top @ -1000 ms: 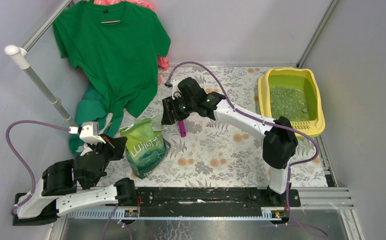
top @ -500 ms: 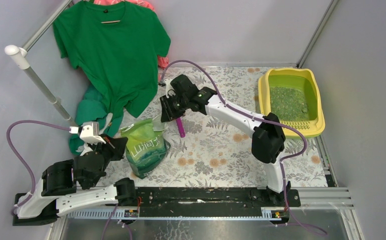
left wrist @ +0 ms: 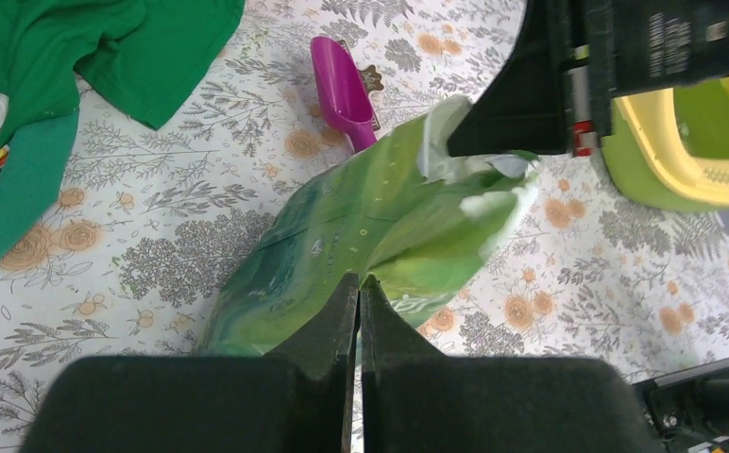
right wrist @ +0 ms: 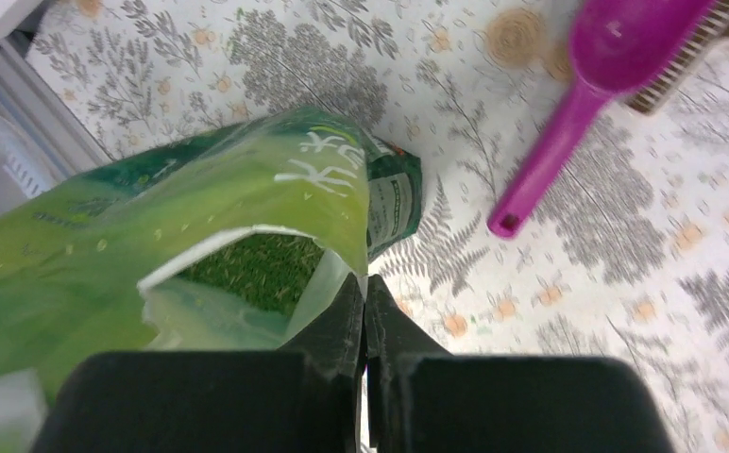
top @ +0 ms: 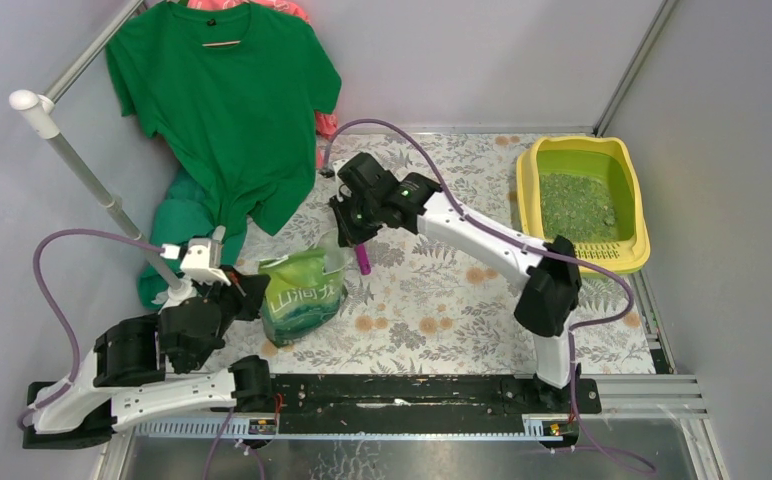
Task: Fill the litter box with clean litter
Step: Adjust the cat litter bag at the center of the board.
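Since a second ago the right gripper has closed its jaws on the torn mouth of the green litter bag, and the bag has shifted right. The left gripper pinches the bag's far-left corner, jaws narrow. Clean litter shows inside the bag; more lies in the yellow litter box, far right. A purple scoop lies just beyond the bag.

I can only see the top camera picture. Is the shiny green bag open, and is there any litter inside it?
Observer: Yes. The right wrist camera looks into the open mouth of the glossy green printed bag and shows small green granules inside.
Operator: Is the right claw really pinching it?
Observer: Yes. In that wrist view the right gripper is shut on the pale edge of the bag's mouth.
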Controlling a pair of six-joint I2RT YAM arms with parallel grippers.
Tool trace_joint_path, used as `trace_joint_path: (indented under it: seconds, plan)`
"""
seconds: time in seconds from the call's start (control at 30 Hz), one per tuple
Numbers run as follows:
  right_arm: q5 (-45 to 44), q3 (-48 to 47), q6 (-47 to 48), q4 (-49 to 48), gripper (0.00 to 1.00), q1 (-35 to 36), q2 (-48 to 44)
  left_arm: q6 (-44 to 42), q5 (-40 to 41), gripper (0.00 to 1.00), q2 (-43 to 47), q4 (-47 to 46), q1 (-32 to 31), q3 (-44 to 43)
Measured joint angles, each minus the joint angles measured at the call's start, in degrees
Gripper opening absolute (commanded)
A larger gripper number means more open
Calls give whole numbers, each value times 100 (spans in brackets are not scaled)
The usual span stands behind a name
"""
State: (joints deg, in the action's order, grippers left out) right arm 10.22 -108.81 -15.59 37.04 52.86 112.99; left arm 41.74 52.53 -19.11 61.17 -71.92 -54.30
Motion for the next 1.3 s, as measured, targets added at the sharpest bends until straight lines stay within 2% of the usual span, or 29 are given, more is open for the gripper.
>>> trace_joint_path:
  seconds: [0.3,0.43,0.57,0.63,0.67,0.77,0.83,0.87,0.93,1.1,1.23,1.3]
  plan:
    - [-1386,52,-330,1335,0,190,-1226,-470,-245,0,-203,-619,-2,101]
    - [-1556,525,-544,1530,0,216,-2050,-625,-369,0,74,-1150,-11,407]
    - [-1578,1543,-778,1421,0,234,-2846,-651,-339,0,122,-1453,-9,505]
    - [-1628,2140,-868,1460,28,214,-3088,-654,-160,0,105,-1683,-4,472]
    - [-1639,2393,-914,1473,33,201,-3165,-651,-138,0,92,-1711,-4,470]
    - [-1615,3080,-953,1370,36,186,-3491,-651,-46,0,-105,-1858,-4,461]
    - [-1674,3383,-957,1226,33,186,-3880,-651,-46,0,-302,-1917,-4,461]
    - [-1687,3519,-949,1139,39,181,-4129,-651,-55,0,-354,-1923,-4,461]
    - [-1738,3709,-946,1043,52,184,-4669,-651,-114,9,-413,-1950,-4,463]
    - [-1934,3729,-911,1019,57,181,-5501,-693,-490,32,-470,-2149,-4,461]
    - [-2020,4033,-820,839,60,181,-5772,-636,-953,50,-962,-2179,-4,459]
    - [-2000,4398,-732,684,70,181,-5965,-629,-1237,54,-1215,-2197,-4,468]
